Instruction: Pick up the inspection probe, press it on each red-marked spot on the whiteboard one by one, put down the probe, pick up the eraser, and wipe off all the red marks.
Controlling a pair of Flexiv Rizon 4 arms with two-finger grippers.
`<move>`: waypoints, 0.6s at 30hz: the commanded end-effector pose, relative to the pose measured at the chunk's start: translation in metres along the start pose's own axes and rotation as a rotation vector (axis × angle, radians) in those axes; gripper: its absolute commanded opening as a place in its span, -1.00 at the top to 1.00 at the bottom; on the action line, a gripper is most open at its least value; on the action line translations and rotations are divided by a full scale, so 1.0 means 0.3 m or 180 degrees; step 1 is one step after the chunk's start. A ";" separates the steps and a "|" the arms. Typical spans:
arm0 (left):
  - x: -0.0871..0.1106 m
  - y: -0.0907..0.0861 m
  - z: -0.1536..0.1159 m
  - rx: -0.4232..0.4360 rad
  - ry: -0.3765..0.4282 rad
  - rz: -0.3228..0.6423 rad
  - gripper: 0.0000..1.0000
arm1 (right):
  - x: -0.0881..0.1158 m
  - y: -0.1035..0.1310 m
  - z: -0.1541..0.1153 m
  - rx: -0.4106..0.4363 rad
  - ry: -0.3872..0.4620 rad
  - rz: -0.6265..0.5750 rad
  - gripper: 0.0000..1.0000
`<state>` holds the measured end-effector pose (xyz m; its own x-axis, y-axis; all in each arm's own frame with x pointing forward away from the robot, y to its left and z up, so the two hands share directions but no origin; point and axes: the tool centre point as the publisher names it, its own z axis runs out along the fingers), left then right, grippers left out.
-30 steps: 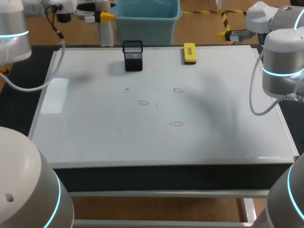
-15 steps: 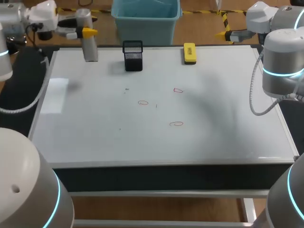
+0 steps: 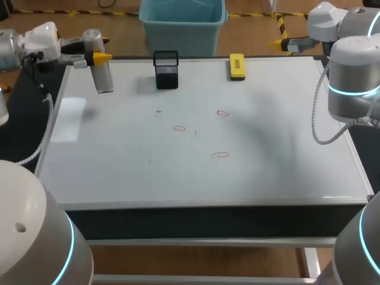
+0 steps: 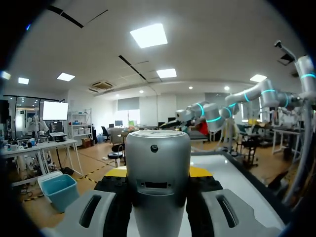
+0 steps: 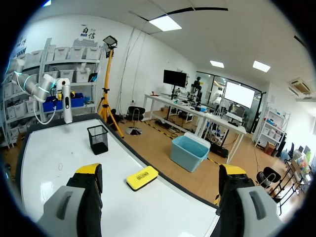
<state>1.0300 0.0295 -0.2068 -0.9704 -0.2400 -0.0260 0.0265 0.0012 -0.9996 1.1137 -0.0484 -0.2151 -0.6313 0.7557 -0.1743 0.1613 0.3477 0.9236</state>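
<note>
Presently we are gripping the probe (image 3: 104,77) near-upright in the left pincer (image 3: 95,57) at the far-left corner of the whiteboard (image 3: 279,178), red marks (image 3: 221,155) lying well rightward; right pincer (image 5: 160,170) gaping wide.

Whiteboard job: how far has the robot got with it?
Early on. Done: the inspection probe is picked up, held in the left gripper over the far left corner of the whiteboard. Left: pressing the three red marks, then wiping them with the yellow eraser, untouched at the far edge.
</note>
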 end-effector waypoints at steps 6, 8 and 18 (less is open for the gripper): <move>0.016 0.010 -0.010 -0.0064 -0.0248 -0.0014 1.00 | -0.001 -0.001 -0.001 -0.0002 0.0001 0.0000 -1.00; 0.014 0.010 -0.015 -0.0093 -0.0269 -0.0019 1.00 | -0.001 -0.001 -0.001 -0.0002 0.0001 0.0000 -1.00; 0.014 0.010 -0.020 -0.0165 -0.0350 -0.0042 1.00 | -0.001 -0.001 -0.001 -0.0002 0.0001 0.0000 -1.00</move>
<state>1.0281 0.0355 -0.2120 -0.9440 -0.3299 -0.0123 -0.0028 0.0454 -0.9990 1.1137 -0.0484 -0.2151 -0.6313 0.7557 -0.1743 0.1613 0.3477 0.9236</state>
